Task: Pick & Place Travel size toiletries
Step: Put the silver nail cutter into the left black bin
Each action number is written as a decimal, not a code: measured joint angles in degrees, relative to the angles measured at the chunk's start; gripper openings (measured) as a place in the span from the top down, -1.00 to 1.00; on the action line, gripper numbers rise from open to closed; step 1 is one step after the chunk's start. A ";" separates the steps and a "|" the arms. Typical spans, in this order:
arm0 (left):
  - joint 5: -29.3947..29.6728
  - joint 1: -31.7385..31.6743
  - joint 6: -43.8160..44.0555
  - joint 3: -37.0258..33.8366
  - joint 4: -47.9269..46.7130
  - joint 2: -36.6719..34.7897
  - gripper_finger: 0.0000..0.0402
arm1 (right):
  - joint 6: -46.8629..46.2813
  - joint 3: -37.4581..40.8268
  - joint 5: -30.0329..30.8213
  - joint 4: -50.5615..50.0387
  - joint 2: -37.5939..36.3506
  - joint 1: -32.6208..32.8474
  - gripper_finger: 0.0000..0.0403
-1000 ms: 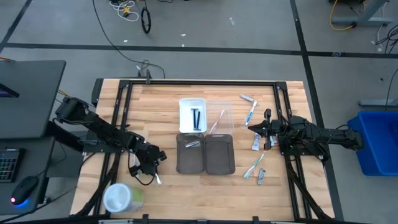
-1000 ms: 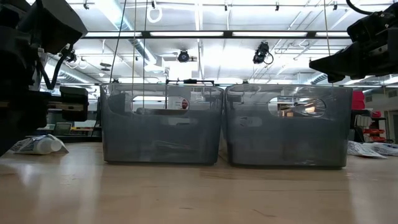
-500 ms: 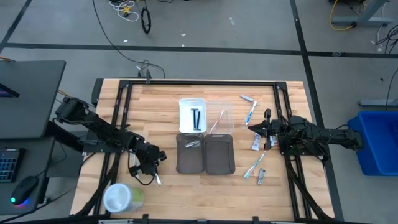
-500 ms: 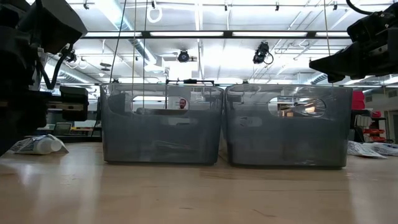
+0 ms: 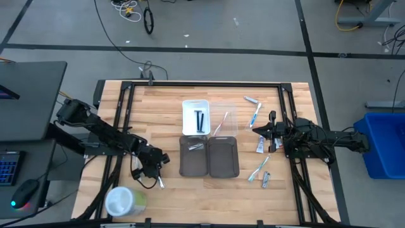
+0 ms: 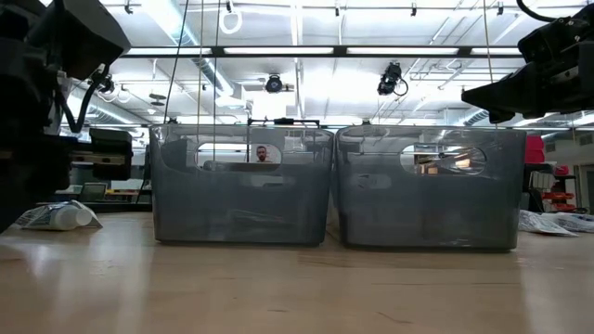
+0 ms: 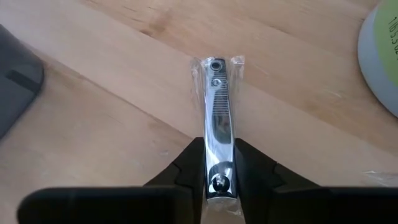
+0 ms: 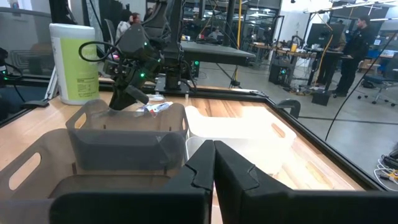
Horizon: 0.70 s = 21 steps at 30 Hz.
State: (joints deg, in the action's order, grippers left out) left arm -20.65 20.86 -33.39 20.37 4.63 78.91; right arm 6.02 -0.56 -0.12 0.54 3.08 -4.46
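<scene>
Two hands apart: left hand [image 7: 220, 163] clamped on wrapped nail clipper [image 7: 217, 118], lower left of worktop [image 5: 164, 101]; right hand [image 8: 214, 163] pinched shut, empty, right of grey trays [image 5: 209, 156]. Pick-up step; next, lifting clipper towards trays

You look straight down on the whole counter [image 5: 158, 101] from overhead. Your low camera sits at counter height, facing level across it at the two grey trays [image 6: 241, 186], which the overhead view shares. Your left wrist camera looks down close on the wood; your right wrist camera faces across those trays.
</scene>
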 joint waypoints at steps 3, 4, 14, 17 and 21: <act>1.24 -0.08 0.02 0.93 -0.35 0.07 0.62 | 0.00 0.00 -0.02 -0.01 0.01 0.00 0.93; 1.24 -0.09 0.06 1.42 -1.09 0.07 0.63 | 0.00 -0.02 0.00 0.01 0.01 0.00 0.94; -0.01 -0.04 0.19 7.47 -11.20 -0.52 0.62 | 0.00 0.00 -0.01 0.01 0.00 0.02 0.94; 0.10 -0.02 0.18 8.15 -12.70 -0.52 0.65 | 0.00 0.00 0.00 -0.01 0.00 0.01 0.93; 0.17 -0.03 1.18 8.28 -12.95 -0.54 0.65 | 0.00 0.00 0.00 -0.01 0.01 0.02 0.94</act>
State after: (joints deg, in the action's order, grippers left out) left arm -20.49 20.83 -32.21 28.64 -8.32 78.37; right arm 6.02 -0.56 -0.12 0.54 3.09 -4.45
